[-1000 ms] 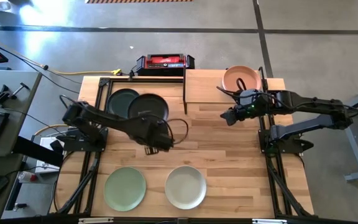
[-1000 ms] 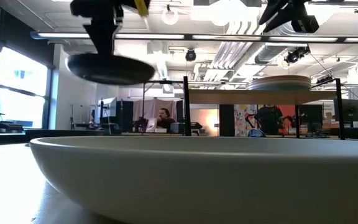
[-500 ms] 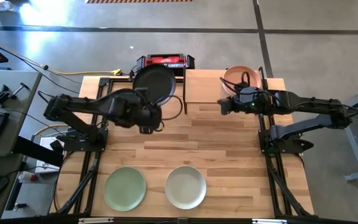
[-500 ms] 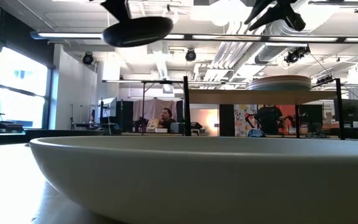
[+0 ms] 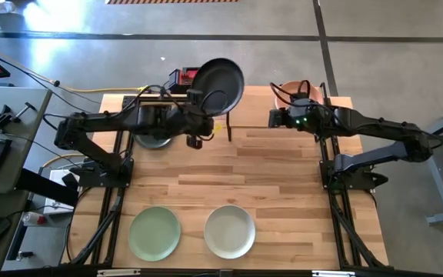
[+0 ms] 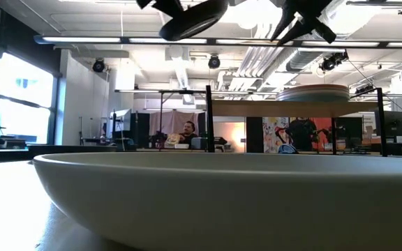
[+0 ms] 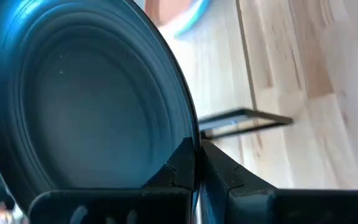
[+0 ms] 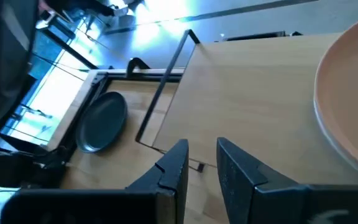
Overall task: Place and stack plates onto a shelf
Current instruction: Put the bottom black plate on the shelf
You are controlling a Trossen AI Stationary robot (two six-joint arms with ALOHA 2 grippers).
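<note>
Overhead, you see the left gripper (image 5: 204, 115) at about 11 o'clock of the table, its fingers pinched on the rim of a black plate (image 5: 217, 83). That plate is lifted clear of the table and tilted, at the far-left corner of the shelf (image 5: 256, 105). In the left wrist view both fingers (image 7: 182, 163) close on the plate's edge, one on each face, with a black shelf post (image 7: 244, 118) and bare wood beyond. At table height the same plate (image 6: 192, 18) hangs high, above the level of the shelf board (image 6: 292, 107).

The right gripper (image 5: 273, 118) sits at about 1 o'clock, just in front of the shelf and beside the salmon plate (image 5: 295, 94) that tops the stack at the shelf's right end. In its wrist view the fingers (image 8: 174, 167) stand slightly apart with nothing between them.

A second black plate (image 5: 154, 139) lies on the table at 10 o'clock, mostly under the left arm. The light green plate (image 5: 154, 233) rests at 7 o'clock and the off-white plate (image 5: 230, 231) at 6 o'clock, near each other but apart. A red-and-black box (image 5: 181, 77) sits at the far edge.
</note>
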